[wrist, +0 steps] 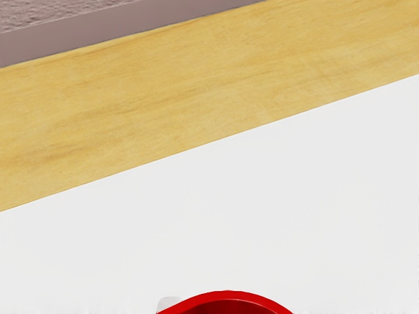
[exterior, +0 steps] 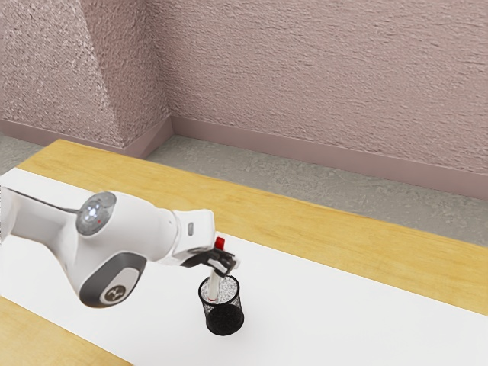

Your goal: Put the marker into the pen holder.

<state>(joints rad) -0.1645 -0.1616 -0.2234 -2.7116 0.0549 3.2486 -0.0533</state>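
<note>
In the exterior view my black gripper (exterior: 223, 263) is shut on the marker (exterior: 214, 285), which hangs nearly upright with its red end up and its white body down. Below my hand stands the black mesh pen holder (exterior: 225, 319). The marker's lower end overlaps the holder's round opening; how deep it reaches inside, I cannot tell. At the wrist view's lower edge, the marker's red end (wrist: 229, 296) shows large and close.
A white mat (exterior: 343, 313) lies under the pen holder on the wooden table (exterior: 305, 221). Beyond the table's far edge are a grey floor and a rough pinkish wall.
</note>
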